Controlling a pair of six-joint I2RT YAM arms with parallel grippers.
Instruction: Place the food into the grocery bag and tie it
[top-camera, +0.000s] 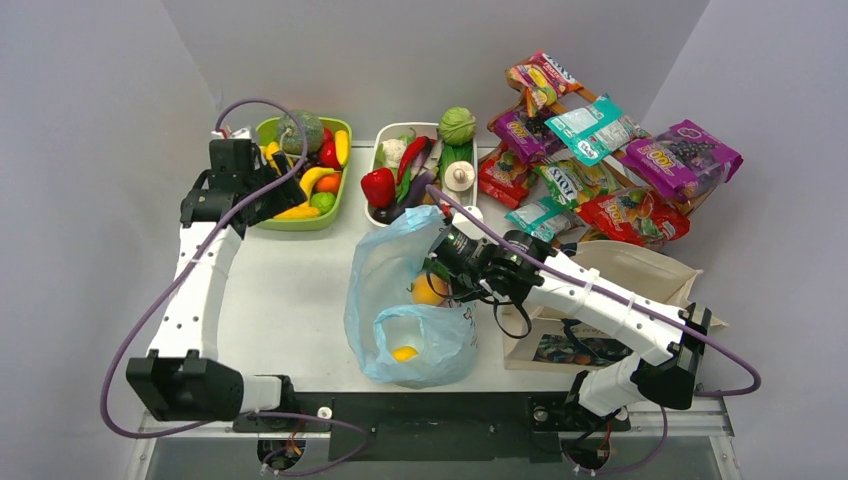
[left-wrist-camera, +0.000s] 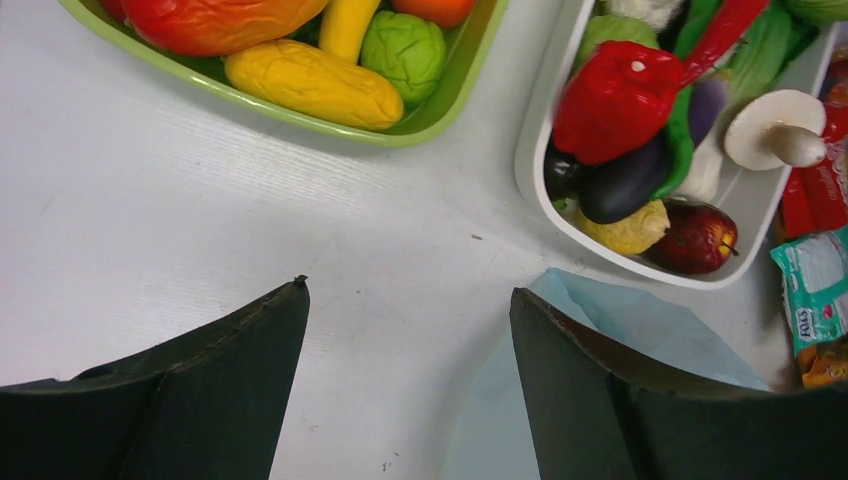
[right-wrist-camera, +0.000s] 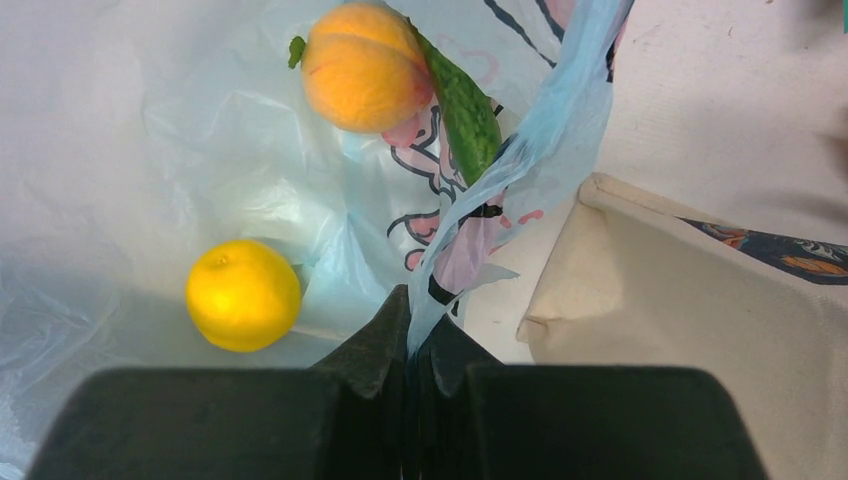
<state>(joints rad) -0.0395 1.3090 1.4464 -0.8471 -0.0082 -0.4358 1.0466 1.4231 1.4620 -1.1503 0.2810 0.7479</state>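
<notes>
We see the right pincer clamped together on a strip of the thin translucent light-blue plastic bag, which lies mid-surface between the arms. Inside it sit a round yellow toy citrus and an orange toy peach. The left pincer hangs with fingers apart, holding nothing, over the white surface near the green plastic tray and the white tray.

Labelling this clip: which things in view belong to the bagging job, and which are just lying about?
Job: blue bag, pinched by right fingers; peach and lemon inside it; toy food in green tray and white tray; snack packets.
Lying about: canvas tote beside the bag.
</notes>
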